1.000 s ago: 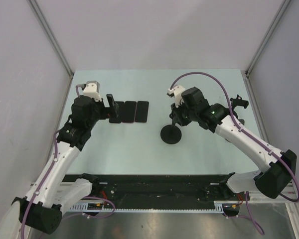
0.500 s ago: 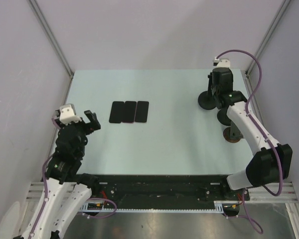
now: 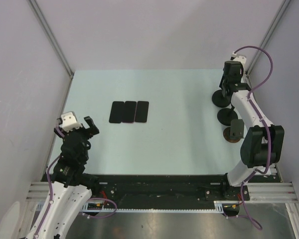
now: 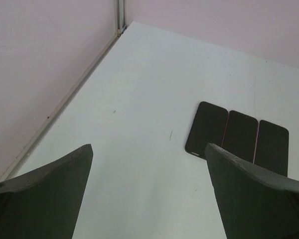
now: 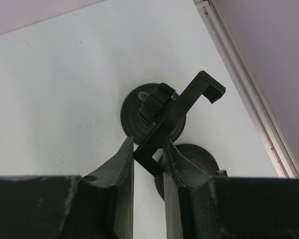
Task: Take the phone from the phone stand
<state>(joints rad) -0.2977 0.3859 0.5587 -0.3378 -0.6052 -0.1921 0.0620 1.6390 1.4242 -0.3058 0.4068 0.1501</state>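
A pale blue-green table [image 3: 179, 134] fills the floor of a booth with plain lavender walls [image 3: 154, 35]; 3 dark phones [image 3: 129, 112] lie flat on it in a tight row, long edges side by side, left of the table's middle; the left wrist view shows the same row ahead of the camera and off to its right; the left gripper [image 3: 90, 126] hangs near the table's left edge, nearer the arm bases than the phones and clear of them; its fingers [image 4: 50, 194] stand wide apart with only bare table between them; at the far right corner the right gripper [image 3: 225, 89] points down onto a black phone stand [image 3: 221, 98]; in the right wrist view its 2 fingers [image 5: 120, 169] are drawn close together, clamped on the lower end of the stand's bracket [image 5: 177, 109], with the stand's round base beyond; whether that base rests on the table cannot be told; 2 other stands [image 3: 227, 116] sit just nearer along the right edge, the nearest one on a reddish base; all 3 stands are well apart from the phones.
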